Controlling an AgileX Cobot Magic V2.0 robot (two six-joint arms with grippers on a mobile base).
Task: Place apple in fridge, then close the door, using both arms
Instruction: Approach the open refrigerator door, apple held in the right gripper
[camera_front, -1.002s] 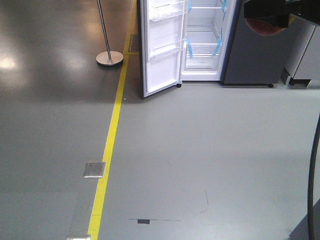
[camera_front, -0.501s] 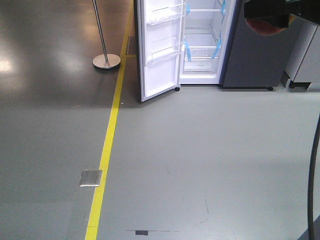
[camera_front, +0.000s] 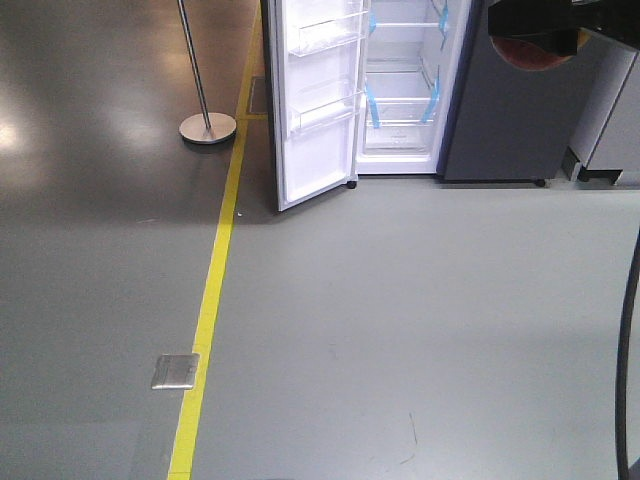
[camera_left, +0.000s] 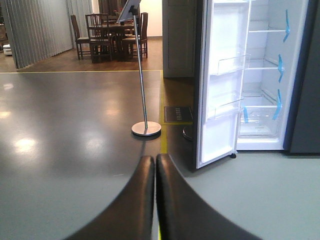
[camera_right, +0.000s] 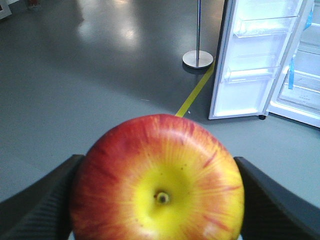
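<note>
Gripping apple (camera_right: 157, 190) between both fingers, right pincer (camera_right: 157, 165) was well apart from fridge (camera_front: 405, 120). Door (camera_front: 315, 130) stood open. Left pincer (camera_left: 155, 172) fingers were pressed together, empty. Floor stand (camera_front: 207, 125) stood left of door.

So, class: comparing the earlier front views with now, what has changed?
The robot rolled toward the fridge: the floor plate, stand and door slid down-left in view. The apple stays clamped in the right pincer; the door stays open.
</note>
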